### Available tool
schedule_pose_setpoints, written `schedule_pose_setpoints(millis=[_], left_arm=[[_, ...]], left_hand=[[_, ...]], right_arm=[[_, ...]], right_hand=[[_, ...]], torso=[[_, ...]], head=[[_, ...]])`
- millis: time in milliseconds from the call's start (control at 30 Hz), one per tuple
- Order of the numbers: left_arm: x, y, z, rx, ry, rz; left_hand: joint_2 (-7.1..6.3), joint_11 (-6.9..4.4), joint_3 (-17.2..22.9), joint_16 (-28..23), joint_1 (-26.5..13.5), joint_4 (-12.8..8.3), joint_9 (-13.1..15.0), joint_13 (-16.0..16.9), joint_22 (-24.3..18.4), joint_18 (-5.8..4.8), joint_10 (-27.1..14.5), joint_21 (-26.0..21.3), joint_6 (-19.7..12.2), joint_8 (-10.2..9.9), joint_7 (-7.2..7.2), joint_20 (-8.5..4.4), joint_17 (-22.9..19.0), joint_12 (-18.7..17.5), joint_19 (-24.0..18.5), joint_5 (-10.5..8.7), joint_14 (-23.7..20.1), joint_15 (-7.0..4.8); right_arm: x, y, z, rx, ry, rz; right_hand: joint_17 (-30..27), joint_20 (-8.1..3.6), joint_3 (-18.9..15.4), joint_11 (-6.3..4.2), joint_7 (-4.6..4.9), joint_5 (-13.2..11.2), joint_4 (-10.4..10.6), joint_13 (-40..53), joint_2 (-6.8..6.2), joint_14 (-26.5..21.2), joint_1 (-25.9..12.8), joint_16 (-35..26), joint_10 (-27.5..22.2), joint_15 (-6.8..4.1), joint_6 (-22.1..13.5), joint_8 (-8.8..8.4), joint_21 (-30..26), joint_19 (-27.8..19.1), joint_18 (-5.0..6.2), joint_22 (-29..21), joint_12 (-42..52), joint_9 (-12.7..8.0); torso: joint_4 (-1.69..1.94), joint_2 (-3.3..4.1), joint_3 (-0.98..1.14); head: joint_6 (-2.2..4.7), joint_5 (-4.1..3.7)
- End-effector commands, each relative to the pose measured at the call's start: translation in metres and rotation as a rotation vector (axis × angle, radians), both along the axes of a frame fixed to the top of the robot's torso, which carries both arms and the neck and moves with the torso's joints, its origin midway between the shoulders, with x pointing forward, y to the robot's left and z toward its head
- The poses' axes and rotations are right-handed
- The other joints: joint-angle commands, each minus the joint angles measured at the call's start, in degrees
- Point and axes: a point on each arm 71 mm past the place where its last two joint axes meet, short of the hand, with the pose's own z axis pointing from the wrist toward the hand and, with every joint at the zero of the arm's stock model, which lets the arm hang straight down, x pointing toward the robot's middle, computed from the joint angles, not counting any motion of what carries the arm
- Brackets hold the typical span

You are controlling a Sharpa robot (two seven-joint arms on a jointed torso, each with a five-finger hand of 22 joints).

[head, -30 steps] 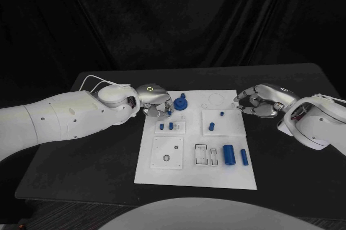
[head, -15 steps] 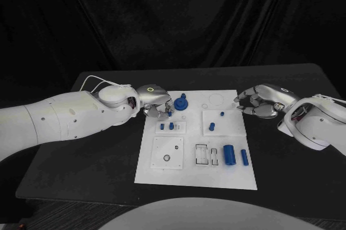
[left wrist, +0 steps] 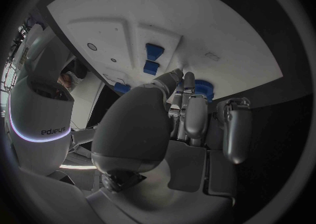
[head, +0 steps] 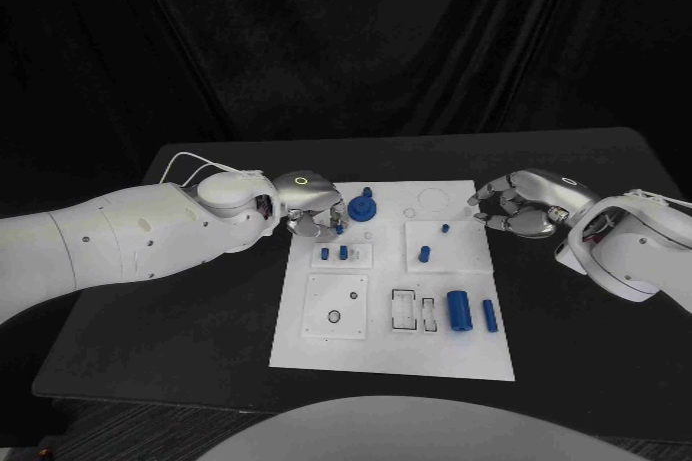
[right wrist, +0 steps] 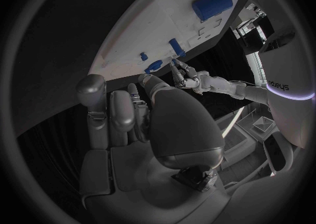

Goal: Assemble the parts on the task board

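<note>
The white task board [head: 392, 353] lies mid-table. A blue round part with a peg [head: 362, 209] stands at its far left corner. My left hand [head: 307, 201] sits right beside it, fingers bent down toward the part [left wrist: 205, 88]; whether they grip anything is hidden. Two small blue pieces [head: 335, 252] stand just nearer on the board. My right hand [head: 522, 203] hovers at the board's far right edge, fingers curled in on nothing. A blue peg [head: 424, 251] and a tiny blue piece [head: 444, 226] stand near it.
A large blue cylinder [head: 459, 309] and a slimmer one [head: 489, 315] lie on the board's near right, beside two rectangular slots [head: 414, 311]. A square plate with a hole [head: 333, 318] sits near left. Black table [head: 159, 331] surrounds the board.
My left hand has stayed almost still. The right hand has stayed put.
</note>
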Motion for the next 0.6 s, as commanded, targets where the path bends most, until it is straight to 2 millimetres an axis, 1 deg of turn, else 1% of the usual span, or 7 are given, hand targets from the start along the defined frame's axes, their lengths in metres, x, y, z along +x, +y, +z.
schedule_pose_setpoints(millis=[33, 100, 267, 600], left_arm=[[-0.0013, -0.0010, -0.0018, 0.005, 0.013, -0.004], [-0.0013, -0.0009, -0.0024, 0.006, 0.015, -0.002], [-0.0012, -0.0011, -0.0040, 0.009, 0.019, 0.002], [-0.0011, -0.0021, -0.0072, 0.015, 0.027, 0.011]], left_hand=[[0.00, 0.38, 0.0, -0.3, -0.1, 0.1, 0.1, -0.1, 12.4, 0.32, 0.2, -0.4, 0.4, 0.4, -0.05, -0.05, -0.2, -0.4, 0.5, 0.14, -0.5, 0.04], [-0.01, 0.40, 0.0, -0.5, -0.1, 0.1, 0.0, -0.1, 12.3, 0.37, 0.1, -0.6, 0.3, 0.4, -0.05, -0.03, -0.4, -0.5, 0.4, 0.14, -0.6, 0.06], [-0.06, 0.45, -0.1, -0.7, -0.2, 0.0, -0.1, -0.2, 12.3, 0.42, 0.0, -0.8, 0.1, 0.3, -0.02, 0.03, -0.7, -0.7, 0.2, 0.13, -0.9, 0.13], [-0.19, 0.50, 0.0, -1.1, -0.1, -0.2, -0.7, -0.4, 12.2, 0.50, 0.1, -1.1, -1.5, 0.0, -0.09, 0.17, -1.2, -1.3, -0.1, -0.08, -1.4, 0.23]], right_arm=[[-0.0002, -0.0006, -0.0015, -0.006, 0.009, -0.009], [-0.0002, -0.0006, -0.0015, -0.006, 0.009, -0.009], [-0.0002, -0.0001, -0.0016, -0.006, 0.010, -0.009], [-0.0003, 0.0008, -0.0017, -0.005, 0.010, -0.007]], right_hand=[[0.0, 0.05, 0.2, -0.06, 0.03, 0.2, 0.0, 2.3, 0.01, 1.4, 0.4, -0.2, -0.4, 0.06, 0.1, -0.25, -0.3, 0.0, 0.76, 4.6, -0.2, -0.1], [0.0, 0.05, 0.2, -0.06, 0.03, 0.2, 0.0, 2.3, 0.01, 1.4, 0.4, -0.2, -0.4, 0.06, 0.1, -0.25, -0.3, 0.0, 0.76, 4.6, -0.2, -0.1], [0.0, 0.05, 0.2, -0.06, 0.03, 0.2, 0.0, 2.3, 0.01, 1.4, 0.4, -0.2, -0.4, 0.06, 0.1, -0.25, -0.3, 0.0, 0.76, 4.6, -0.2, -0.1], [-0.1, 0.05, 0.4, -0.08, 0.04, 0.2, -0.1, 2.3, -0.03, 1.4, 0.4, -0.3, -0.4, 0.05, 0.0, -0.31, -0.3, 0.0, 0.77, 4.6, -0.2, -0.1]], torso=[[-0.04, 0.02, -0.03], [-0.03, 0.04, -0.02], [-0.07, 0.03, -0.01], [-0.08, 0.07, -0.02]], head=[[-0.01, 0.00], [-0.01, -0.08], [-0.01, 0.04], [-0.01, 0.15]])
